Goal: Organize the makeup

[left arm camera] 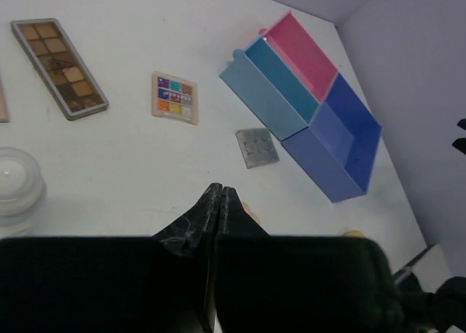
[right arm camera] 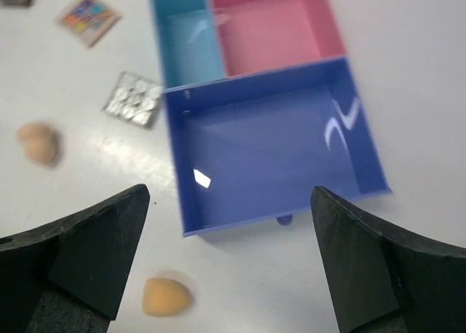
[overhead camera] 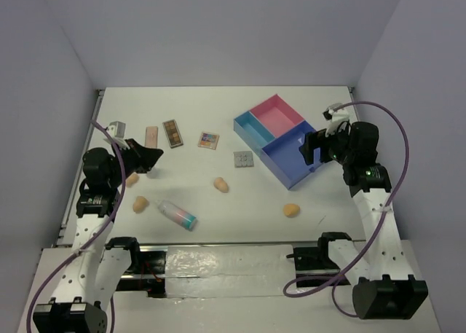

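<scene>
Near the table's [overhead camera: 240,231] front edge lay the tube [overhead camera: 178,216] and a sponge [overhead camera: 291,210]. Farther back, by the left edge, the left gripper [left arm camera: 220,194] was pinched shut and empty. The right gripper [right arm camera: 227,202] gaped wide, holding nothing, over the tray [overhead camera: 271,113]. Beyond, palettes [overhead camera: 209,140] lay loose. The right gripper seemed best placed to drop squarely over that sponge and squeeze gently.
</scene>
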Robot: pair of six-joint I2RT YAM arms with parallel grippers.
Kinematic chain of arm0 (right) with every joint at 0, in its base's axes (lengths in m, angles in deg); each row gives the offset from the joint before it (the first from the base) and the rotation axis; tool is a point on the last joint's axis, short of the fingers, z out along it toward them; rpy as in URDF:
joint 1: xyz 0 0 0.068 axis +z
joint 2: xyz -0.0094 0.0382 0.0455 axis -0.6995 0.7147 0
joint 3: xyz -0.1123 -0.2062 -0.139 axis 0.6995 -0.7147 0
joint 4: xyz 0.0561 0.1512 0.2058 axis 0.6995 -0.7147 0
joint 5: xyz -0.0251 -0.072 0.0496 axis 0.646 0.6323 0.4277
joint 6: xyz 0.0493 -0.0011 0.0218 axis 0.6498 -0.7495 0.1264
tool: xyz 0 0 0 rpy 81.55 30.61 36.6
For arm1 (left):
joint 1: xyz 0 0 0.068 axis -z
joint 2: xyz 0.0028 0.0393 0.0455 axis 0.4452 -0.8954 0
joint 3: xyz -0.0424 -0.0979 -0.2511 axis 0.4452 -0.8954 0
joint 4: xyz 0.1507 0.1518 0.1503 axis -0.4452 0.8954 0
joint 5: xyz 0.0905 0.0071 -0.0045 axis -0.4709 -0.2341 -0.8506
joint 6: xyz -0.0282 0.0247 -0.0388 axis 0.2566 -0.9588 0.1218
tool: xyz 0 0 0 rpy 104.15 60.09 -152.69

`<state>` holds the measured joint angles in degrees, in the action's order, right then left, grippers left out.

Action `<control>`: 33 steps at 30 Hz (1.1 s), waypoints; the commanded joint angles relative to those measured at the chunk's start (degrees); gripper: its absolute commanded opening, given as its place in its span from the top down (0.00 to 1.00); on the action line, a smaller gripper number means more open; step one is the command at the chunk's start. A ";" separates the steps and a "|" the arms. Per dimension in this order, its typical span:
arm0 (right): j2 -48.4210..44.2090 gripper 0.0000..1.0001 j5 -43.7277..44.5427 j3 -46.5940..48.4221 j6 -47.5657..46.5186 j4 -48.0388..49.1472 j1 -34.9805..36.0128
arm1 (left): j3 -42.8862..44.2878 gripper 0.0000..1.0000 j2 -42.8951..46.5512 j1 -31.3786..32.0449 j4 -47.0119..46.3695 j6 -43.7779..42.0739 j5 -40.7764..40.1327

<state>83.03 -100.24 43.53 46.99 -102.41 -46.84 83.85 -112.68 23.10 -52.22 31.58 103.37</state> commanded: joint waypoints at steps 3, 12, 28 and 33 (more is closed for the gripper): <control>-4.33 0.00 -18.20 -1.18 -19.13 -5.47 3.76 | -0.38 0.92 1.73 0.17 -5.31 1.70 7.15; 1.10 0.52 -15.92 0.84 -23.30 -14.63 7.99 | -2.13 0.16 2.78 5.16 -8.48 6.71 8.05; 8.07 0.27 -19.50 -5.48 -67.42 -41.86 16.96 | -5.48 0.46 4.02 18.71 -9.45 9.88 -1.71; 5.33 0.22 -18.82 -11.46 -79.50 -41.26 16.87 | -3.98 0.40 1.21 18.80 -8.83 8.30 -1.19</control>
<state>90.02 -117.27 33.50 -18.52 -140.29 -30.32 77.25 -110.56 41.64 -59.28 41.52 102.34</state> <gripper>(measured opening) 0.776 0.596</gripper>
